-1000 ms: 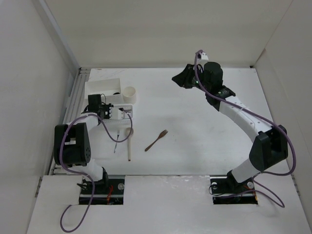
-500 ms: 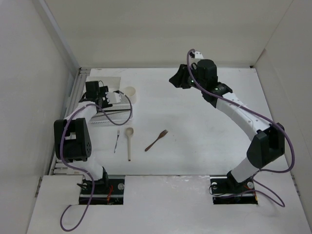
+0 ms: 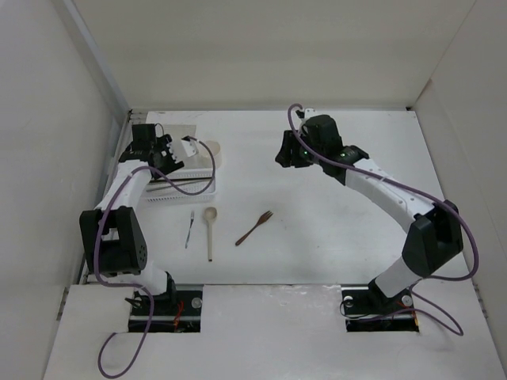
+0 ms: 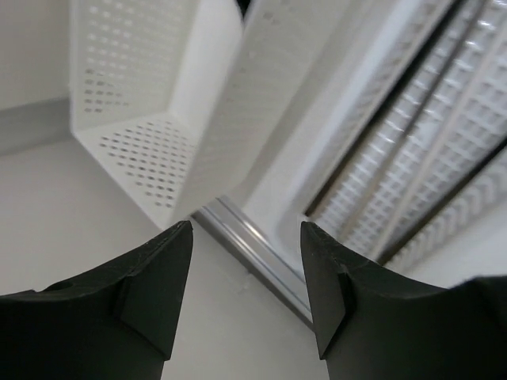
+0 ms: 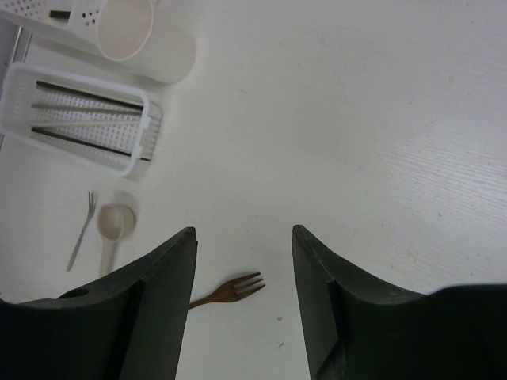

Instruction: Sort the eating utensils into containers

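Top view: brown wooden fork (image 3: 254, 227), pale wooden spoon (image 3: 210, 232), thin metal fork (image 3: 190, 228) loose toward near-left corner.
Left wrist: left gripper (image 4: 245, 229) released, empty.
Right wrist: right gripper (image 5: 243, 233) released, empty; advise centring jaws across brown wooden fork handle.

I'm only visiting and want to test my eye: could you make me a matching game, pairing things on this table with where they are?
1. chopsticks
2. brown wooden fork
3. small metal fork
4. cream cup

A. on the table, close beside the pale spoon
B. standing upright just beyond the tray
C. lying in the white tray
D. on the table, apart from the other utensils

Pairs: 1-C, 2-D, 3-A, 4-B.
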### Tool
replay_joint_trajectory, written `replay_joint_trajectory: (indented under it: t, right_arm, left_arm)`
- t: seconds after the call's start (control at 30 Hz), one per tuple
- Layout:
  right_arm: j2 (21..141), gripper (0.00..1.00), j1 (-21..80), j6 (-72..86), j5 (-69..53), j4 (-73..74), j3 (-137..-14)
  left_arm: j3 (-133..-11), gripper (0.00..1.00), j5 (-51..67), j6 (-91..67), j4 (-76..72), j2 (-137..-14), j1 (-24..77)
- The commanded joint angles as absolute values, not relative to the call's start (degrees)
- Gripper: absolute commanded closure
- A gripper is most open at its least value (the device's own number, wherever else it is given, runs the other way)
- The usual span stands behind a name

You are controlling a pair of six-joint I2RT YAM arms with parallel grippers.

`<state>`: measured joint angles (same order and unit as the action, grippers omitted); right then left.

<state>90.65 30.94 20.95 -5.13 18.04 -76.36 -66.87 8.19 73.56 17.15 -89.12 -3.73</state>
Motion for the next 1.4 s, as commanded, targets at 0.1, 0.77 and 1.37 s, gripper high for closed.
replay_joint_trajectory:
  t: [0.1, 0.77, 1.37]
  right_arm:
    - [84.6, 0.43, 31.4, 21.2, -3.8, 17.7, -75.6]
    - [74.3, 0.16, 25.7, 26.6, 3.2, 23.8, -67.7]
    - [64.6, 0.16, 22.9, 26.5, 5.2, 31.0, -67.6]
  left_arm:
    - [-69.5, 0.5, 15.0, 61.6, 24.0, -85.2, -3.8]
    - [-63.5, 0.17, 11.4, 27.3, 31.6, -84.3, 40.8]
    - [-55.6, 0.42, 10.3, 20.4, 27.6, -92.7, 47.2]
